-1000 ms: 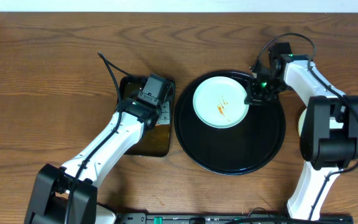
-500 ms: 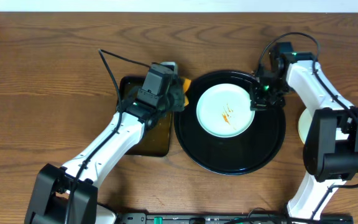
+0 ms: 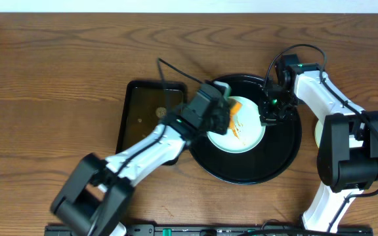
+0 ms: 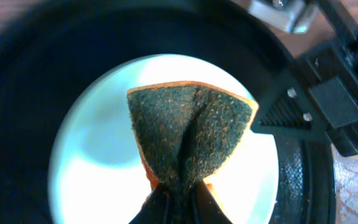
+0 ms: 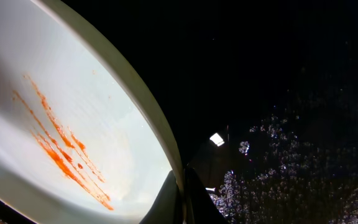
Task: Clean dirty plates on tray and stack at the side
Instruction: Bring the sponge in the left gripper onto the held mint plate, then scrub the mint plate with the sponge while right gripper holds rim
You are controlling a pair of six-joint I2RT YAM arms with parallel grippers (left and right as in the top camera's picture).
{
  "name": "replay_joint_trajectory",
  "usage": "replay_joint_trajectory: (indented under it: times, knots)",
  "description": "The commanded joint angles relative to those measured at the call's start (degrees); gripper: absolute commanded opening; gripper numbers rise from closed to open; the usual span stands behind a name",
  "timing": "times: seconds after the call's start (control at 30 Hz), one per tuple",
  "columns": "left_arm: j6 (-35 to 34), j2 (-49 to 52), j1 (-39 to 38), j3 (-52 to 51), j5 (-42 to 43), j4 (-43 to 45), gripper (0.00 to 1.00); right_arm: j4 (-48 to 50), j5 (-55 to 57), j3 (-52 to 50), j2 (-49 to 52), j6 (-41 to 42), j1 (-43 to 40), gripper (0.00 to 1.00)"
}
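The left gripper [image 3: 223,117] was clenched on a sponge [image 4: 191,137]. The sponge was orange with a dark green scouring face and fanned out ahead of the fingertips [image 4: 157,211]. Beneath and just ahead of those fingers lay a mint-white plate [image 3: 247,134], inside the round black tray [image 3: 254,169]. Whether the sponge touched the plate could not be told. Orange sauce streaks [image 5: 58,146] crossed the plate beside the sponge.

The right gripper [image 5: 182,190] was pinched shut on that plate's rim, which ran in between its fingertips, with the tray's wet floor on their outer side. A rectangular black tray [image 3: 140,118] lay behind the left fingers. A second plate [image 3: 317,131] lay on the wood well apart from the right fingers, mostly hidden by the arm.
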Motion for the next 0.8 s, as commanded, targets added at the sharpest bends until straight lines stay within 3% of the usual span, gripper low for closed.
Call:
replay_joint_trajectory:
  times: [0.0,0.3,0.43,0.77]
  knots:
    - [-3.0,3.1,-1.7,-0.2,0.6,2.5,0.08,0.1,0.3,-0.3,-0.5,0.8,1.0,0.01]
    - [-11.4,9.3,-4.8,-0.2,0.7,11.6,0.08,0.0,0.3,-0.3,-0.5,0.8,1.8,0.01]
    - [-12.7,11.1,-6.0,-0.2,5.1,15.2,0.08,0.1,0.3,-0.3,-0.5,0.8,2.4,0.01]
    - [-14.7,13.5,-6.4,-0.2,0.9,8.7,0.08,0.0,1.6,-0.3,-0.5,1.4,2.7,0.01]
